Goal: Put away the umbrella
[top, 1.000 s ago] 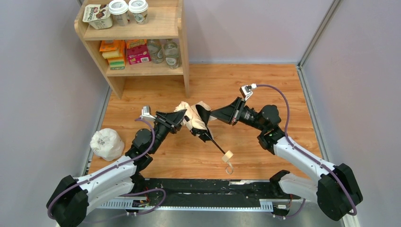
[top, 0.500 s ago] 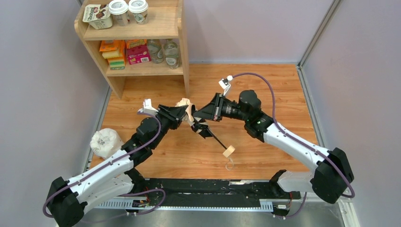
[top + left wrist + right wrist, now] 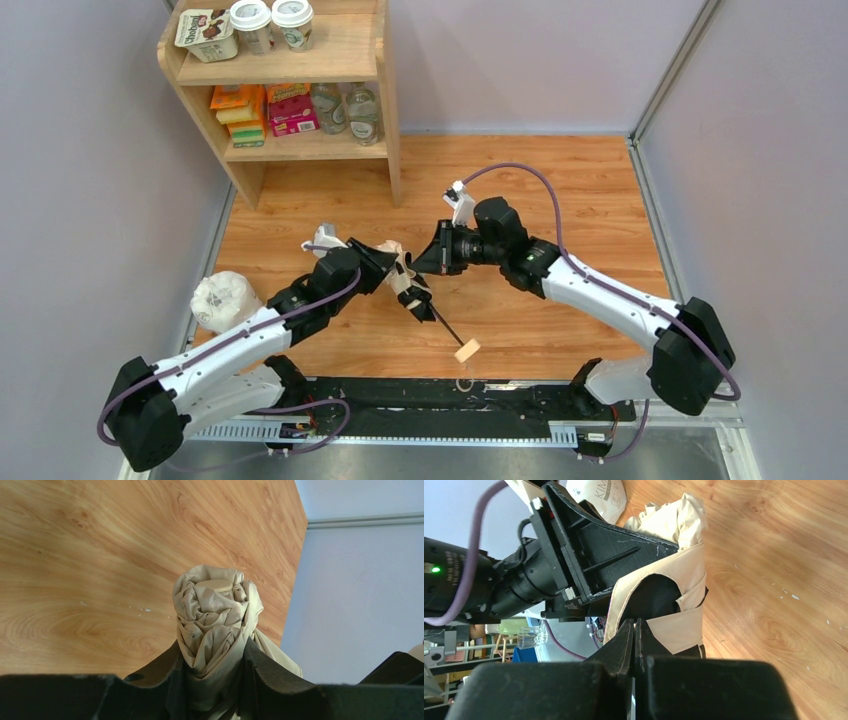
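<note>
1. Both grippers have closed in on each other since a second ago, and the umbrella [image 3: 408, 284] is bunched tighter (its wooden handle [image 3: 466, 351] has swung further from the shelf [image 3: 300, 148]).
2. Left gripper [image 3: 212, 652] clamps the rolled canopy.
3. Right gripper [image 3: 634, 630] is pinched fully closed at the fabric's edge.
4. The umbrella is in front of the shelf.

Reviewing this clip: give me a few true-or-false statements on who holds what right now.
1. The left pincer grips the umbrella by its bunched canopy. True.
2. The right pincer clamps the wooden handle. False: the handle sits free at the end of the black shaft, away from both pincers.
3. The right pincer's jaws stand wide open. False: they are closed together.
4. A white bag lies near the left edge of the table. True.
</note>
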`<state>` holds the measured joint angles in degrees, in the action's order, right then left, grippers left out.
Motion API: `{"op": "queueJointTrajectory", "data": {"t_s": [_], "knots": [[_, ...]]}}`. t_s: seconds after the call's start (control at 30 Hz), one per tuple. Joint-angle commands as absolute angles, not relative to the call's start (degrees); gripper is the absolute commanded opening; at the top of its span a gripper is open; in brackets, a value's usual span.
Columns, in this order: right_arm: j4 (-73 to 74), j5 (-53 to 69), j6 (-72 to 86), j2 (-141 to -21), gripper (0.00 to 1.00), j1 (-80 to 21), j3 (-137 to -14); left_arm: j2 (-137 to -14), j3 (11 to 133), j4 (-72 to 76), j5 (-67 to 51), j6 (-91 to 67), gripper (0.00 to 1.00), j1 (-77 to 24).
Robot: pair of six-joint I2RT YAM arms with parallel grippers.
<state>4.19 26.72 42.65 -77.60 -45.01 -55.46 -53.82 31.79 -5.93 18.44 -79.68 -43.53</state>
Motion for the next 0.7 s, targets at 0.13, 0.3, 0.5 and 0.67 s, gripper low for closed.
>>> {"op": "queueJointTrajectory", "data": {"t_s": [0.13, 0.3, 0.5, 0.67], "knots": [[-5.35, 29.62, 42.71, -68.74, 0.0, -46.67, -50.2, -45.37, 26.28, -8.87, 23.73, -87.54, 0.0, -43.15], [-5.81, 28.65, 42.81, -63.11, 0.0, -46.76, -48.78, -41.23, 27.07, -11.95, 24.96, -88.33, 0.0, -42.98], [-5.01, 30.67, 39.91, -60.82, 0.0, -46.85, -48.43, -43.15, 28.12, -12.83, 23.91, -90.18, 0.0, -42.54], [-5.29, 34.01, 37.01, -58.45, 0.0, -46.85, -47.11, -45.7, 31.72, -16.16, 22.59, -90.18, 0.0, -41.75]]}}
